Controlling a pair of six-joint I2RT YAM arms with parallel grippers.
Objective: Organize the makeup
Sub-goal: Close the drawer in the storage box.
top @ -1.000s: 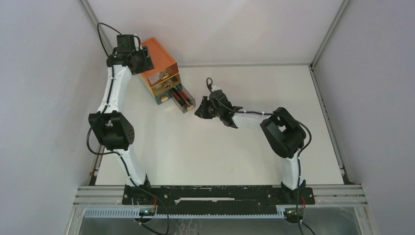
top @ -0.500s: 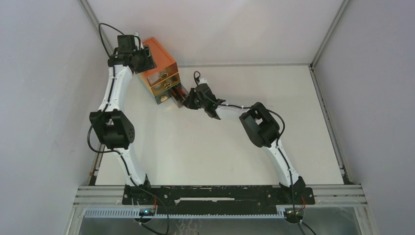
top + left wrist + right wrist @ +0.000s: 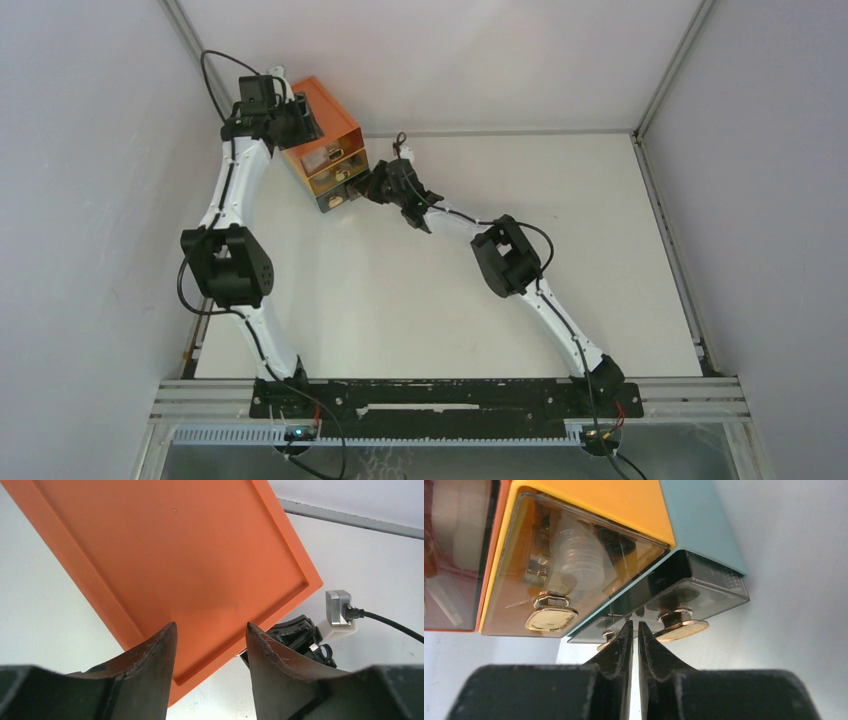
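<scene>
Pushed almost shut now, the bottom drawer (image 3: 696, 592) at the far-left corner needs my closed, empty right claw (image 3: 634, 626) pressing squarely.

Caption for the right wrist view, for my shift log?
Right gripper, fingers nearly shut, tips at the smoky clear bottom drawer beside its gold knob, on the orange three-drawer box.
</scene>
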